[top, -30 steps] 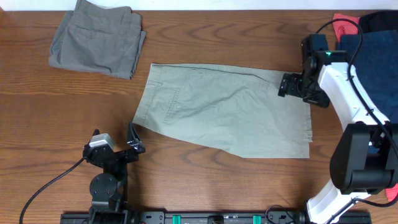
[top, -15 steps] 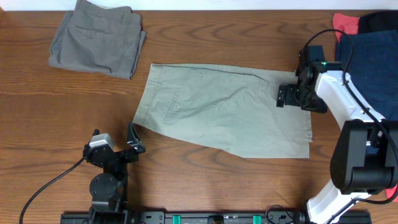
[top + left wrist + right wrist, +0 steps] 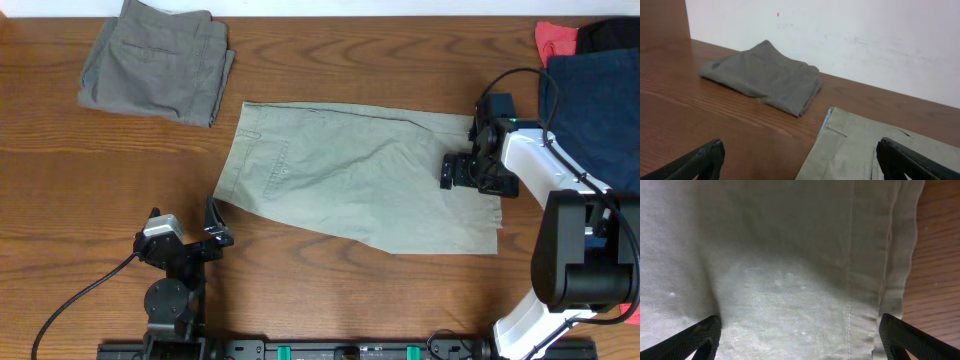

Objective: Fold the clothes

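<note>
Khaki shorts (image 3: 350,185) flat on table (image 3: 330,290), waistband left, hems right. Soft, light, limp cotton; likely drapes. Pinch hem corners. Right end effector (image 3: 450,172) wide above hems; left end effector (image 3: 212,225) wide, empty, near-left.

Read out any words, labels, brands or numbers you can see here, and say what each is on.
No readable text anywhere.
Tiny red mark on the white wall: too small to read.
Green patches on the black front rail: too small.
Pale khaki-green cotton shorts: stitching only.
</note>
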### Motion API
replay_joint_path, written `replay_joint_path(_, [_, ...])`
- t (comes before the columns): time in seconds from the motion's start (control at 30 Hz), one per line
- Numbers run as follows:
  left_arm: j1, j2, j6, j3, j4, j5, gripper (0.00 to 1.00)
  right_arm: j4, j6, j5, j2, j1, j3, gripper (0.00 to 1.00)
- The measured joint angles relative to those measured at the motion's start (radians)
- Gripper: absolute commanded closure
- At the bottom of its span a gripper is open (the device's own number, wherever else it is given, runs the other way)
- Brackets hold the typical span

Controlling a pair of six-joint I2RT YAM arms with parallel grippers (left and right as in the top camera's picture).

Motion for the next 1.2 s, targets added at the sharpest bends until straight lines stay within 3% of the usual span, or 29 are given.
replay_joint_path(0.63, [0.0,0.0,0.0,0.0,0.0,0.0,0.02,0.072,-0.01,-0.032,-0.03,-0.063,-0.09,0.01])
replay_joint_path(0.67, [0.0,0.0,0.0,0.0,0.0,0.0,0.02,0.079,-0.011,-0.032,-0.034,-0.063,-0.097,0.08])
replay_joint_path(0.7, [0.0,0.0,0.0,0.0,0.0,0.0,0.02,0.083,-0.018,-0.033,-0.036,-0.063,-0.099,0.23])
replay_joint_path(0.77, [0.0,0.0,0.0,0.0,0.0,0.0,0.02,0.098,-0.026,-0.034,-0.04,-0.063,-0.105,0.43])
replay_joint_path(0.93, [0.0,0.0,0.0,0.0,0.0,0.0,0.02,0.105,-0.024,-0.039,-0.04,-0.063,-0.106,0.67])
replay_joint_path(1.07, [0.0,0.0,0.0,0.0,0.0,0.0,0.02,0.129,-0.035,-0.049,-0.04,-0.063,-0.107,0.98])
replay_joint_path(1.2, [0.0,0.0,0.0,0.0,0.0,0.0,0.02,0.17,-0.027,-0.061,-0.04,-0.063,-0.111,0.99])
